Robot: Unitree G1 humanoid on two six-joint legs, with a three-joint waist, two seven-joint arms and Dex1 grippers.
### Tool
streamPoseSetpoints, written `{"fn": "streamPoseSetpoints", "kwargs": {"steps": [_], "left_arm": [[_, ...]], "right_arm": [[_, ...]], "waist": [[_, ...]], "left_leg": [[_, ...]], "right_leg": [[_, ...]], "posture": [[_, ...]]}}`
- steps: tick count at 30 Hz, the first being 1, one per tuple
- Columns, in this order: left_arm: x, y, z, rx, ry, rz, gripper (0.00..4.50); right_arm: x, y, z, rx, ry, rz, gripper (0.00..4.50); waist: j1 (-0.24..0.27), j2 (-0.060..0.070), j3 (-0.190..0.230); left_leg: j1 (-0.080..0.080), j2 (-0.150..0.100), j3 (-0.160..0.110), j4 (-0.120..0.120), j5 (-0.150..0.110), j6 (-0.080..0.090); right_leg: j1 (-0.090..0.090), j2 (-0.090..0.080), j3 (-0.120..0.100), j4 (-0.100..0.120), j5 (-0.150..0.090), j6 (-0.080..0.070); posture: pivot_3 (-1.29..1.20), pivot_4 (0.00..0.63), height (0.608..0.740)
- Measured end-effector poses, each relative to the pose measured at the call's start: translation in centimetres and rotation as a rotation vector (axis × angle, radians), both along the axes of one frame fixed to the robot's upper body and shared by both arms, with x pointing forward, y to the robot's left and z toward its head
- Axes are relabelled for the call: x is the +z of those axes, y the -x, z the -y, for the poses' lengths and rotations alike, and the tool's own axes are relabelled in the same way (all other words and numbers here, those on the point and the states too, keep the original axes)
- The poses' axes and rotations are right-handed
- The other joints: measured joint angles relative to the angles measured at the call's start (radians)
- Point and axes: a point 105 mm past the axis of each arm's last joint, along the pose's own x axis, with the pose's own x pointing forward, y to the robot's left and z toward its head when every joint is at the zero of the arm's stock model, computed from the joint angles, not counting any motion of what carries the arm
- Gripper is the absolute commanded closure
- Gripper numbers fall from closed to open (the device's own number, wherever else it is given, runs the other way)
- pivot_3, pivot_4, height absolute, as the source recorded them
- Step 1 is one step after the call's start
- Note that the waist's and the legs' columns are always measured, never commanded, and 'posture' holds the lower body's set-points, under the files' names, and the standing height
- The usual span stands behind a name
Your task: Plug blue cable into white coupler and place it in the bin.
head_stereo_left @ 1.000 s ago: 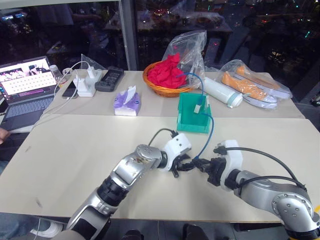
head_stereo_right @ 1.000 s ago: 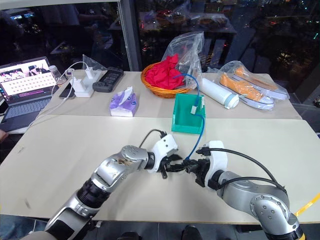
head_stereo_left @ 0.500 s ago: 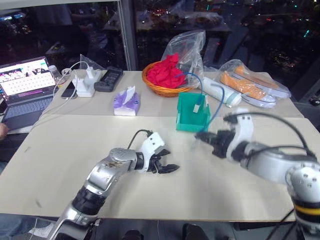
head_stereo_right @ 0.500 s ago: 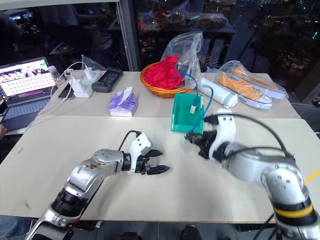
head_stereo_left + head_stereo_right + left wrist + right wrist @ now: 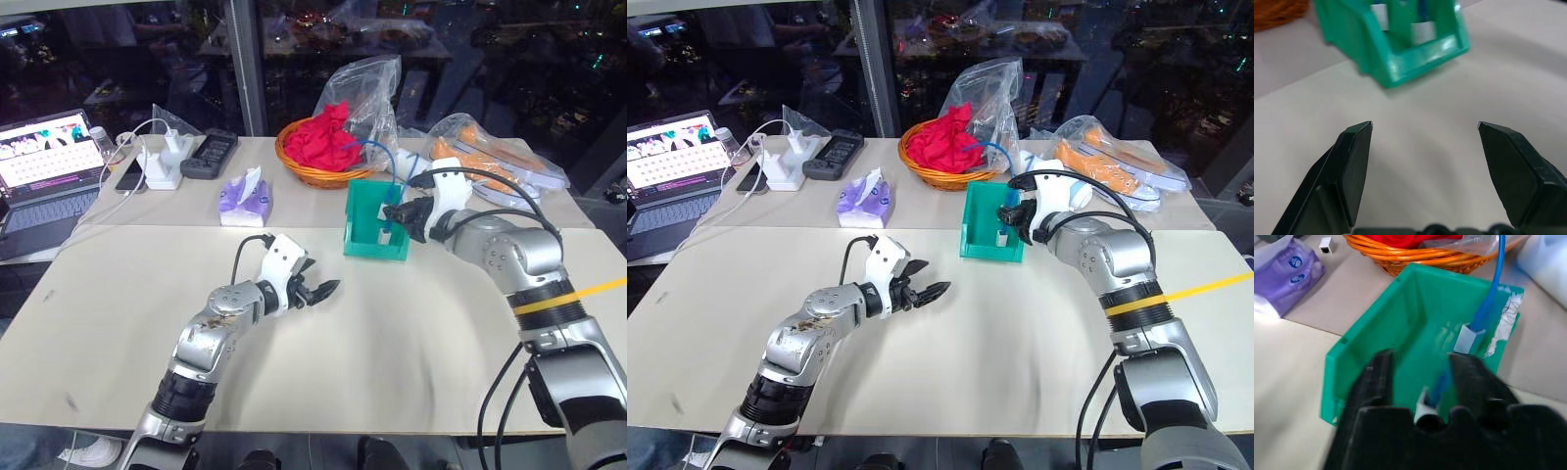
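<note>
The teal bin (image 5: 372, 245) stands on the table in front of the basket. The blue cable (image 5: 1493, 289) comes down from the basket side into the bin. It enters a small white block, the white coupler (image 5: 1469, 339), against the bin's taller wall. My right gripper (image 5: 394, 217) hovers over the bin with its fingers (image 5: 1378, 377) apart. The cable's lower end, with a second white coupler, hangs loose between them inside the bin. My left gripper (image 5: 323, 291) is open and empty, low over the table, left of the bin and pointing at it.
Behind the bin stand an orange basket with red cloth (image 5: 323, 157) and a clear plastic bag. A purple tissue pack (image 5: 245, 203), black remote (image 5: 214, 154), white chargers (image 5: 167, 162) and laptop (image 5: 44, 166) lie to the left. Bagged orange shoes (image 5: 500, 162) lie at the back right.
My right gripper rose from the table front and carried the cable end forward over the bin, then spread its fingers. My left gripper opened, let the cable go and drew away to the left.
</note>
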Motion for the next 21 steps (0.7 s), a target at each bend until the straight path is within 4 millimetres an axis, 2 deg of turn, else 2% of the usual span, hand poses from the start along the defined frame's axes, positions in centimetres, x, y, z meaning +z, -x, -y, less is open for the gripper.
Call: {"fn": "streamPoseSetpoints", "kwargs": {"steps": [2, 4, 7, 9, 12, 13, 16, 17, 21], "left_arm": [[0.3, -0.3, -0.4, 0.024, -0.013, 0.048, 0.76], [0.7, -0.5, -0.9, 0.043, -0.034, 0.092, 0.76], [0.7, -0.9, -2.2, 0.064, -0.05, 0.103, 0.76], [0.8, -0.9, -3.2, 0.072, -0.018, 0.084, 0.76], [0.8, -0.6, -4.5, 0.068, 0.054, 0.043, 0.76], [0.5, -0.4, -5.0, 0.062, 0.067, 0.028, 0.76], [-1.0, 0.1, -6.5, 0.069, 0.071, -0.013, 0.76], [-1.4, 0.2, -6.9, 0.071, 0.087, -0.026, 0.76], [-2.0, 0.1, -8.0, 0.093, 0.107, -0.029, 0.76]], "right_arm": [[1.2, 0.1, 0.5, -0.004, -0.031, 0.034, 0.47], [2.8, 0.6, 1.1, -0.005, -0.069, 0.079, 0.01], [5.2, 3.3, 2.2, 0.034, -0.096, 0.15, 0.01], [5.8, 5.9, 3.1, 0.081, -0.069, 0.183, 0.01], [4.2, 9.6, 4.1, 0.135, 0.001, 0.184, 0.01], [2.5, 11.4, 4.6, 0.15, 0.034, 0.162, 0.01], [-1.8, 14.0, 5.0, 0.162, 0.013, 0.074, 0.01], [-2.9, 14.7, 5.1, 0.158, 0.019, 0.054, 0.01], [-4.3, 15.7, 5.2, 0.135, 0.026, 0.073, 0.01]], "waist": [[0.002, 0.0, 0.0], [0.002, 0.0, 0.0], [0.01, 0.0, 0.0], [0.016, 0.0, 0.0], [0.018, 0.0, 0.0], [0.019, 0.0, 0.0], [0.012, 0.0, 0.0], [0.01, 0.0, 0.0], [0.012, 0.0, 0.0]], "left_leg": [[0.0, 0.0, 0.0, 0.0, 0.0, 0.0], [0.0, 0.0, 0.0, 0.0, 0.0, 0.0], [0.0, 0.0, 0.0, 0.0, 0.0, 0.0], [0.0, 0.0, -0.001, 0.0, -0.001, 0.001], [0.0, 0.0, -0.001, 0.0, -0.004, 0.007], [0.001, 0.0, -0.001, 0.0, -0.004, 0.008], [0.001, 0.0, 0.001, 0.001, -0.005, 0.008], [0.002, 0.0, 0.001, 0.001, -0.004, 0.008], [0.007, 0.0, 0.0, 0.002, -0.004, 0.007]], "right_leg": [[0.0, 0.0, 0.0, 0.0, 0.0, 0.0], [0.0, 0.0, 0.0, 0.0, 0.0, 0.0], [0.0, 0.0, -0.001, 0.0, 0.0, 0.0], [0.001, 0.0, -0.001, 0.0, 0.0, 0.0], [0.001, 0.0, -0.001, 0.0, 0.0, 0.0], [0.002, 0.0, -0.001, 0.0, 0.0, 0.0], [0.002, 0.0, 0.001, 0.001, 0.0, 0.0], [0.002, 0.0, 0.002, 0.002, 0.0, 0.0], [0.005, 0.0, 0.002, 0.002, 0.0, -0.001]], "posture": [[0.0, 0.15, 0.74], [0.0, 0.15, 0.74], [0.0, 0.15, 0.74], [0.0, 0.15, 0.74], [0.0, 0.15, 0.74], [0.0, 0.15, 0.74], [0.0, 0.15, 0.74], [0.0, 0.15, 0.74], [0.0, 0.15, 0.74]]}}
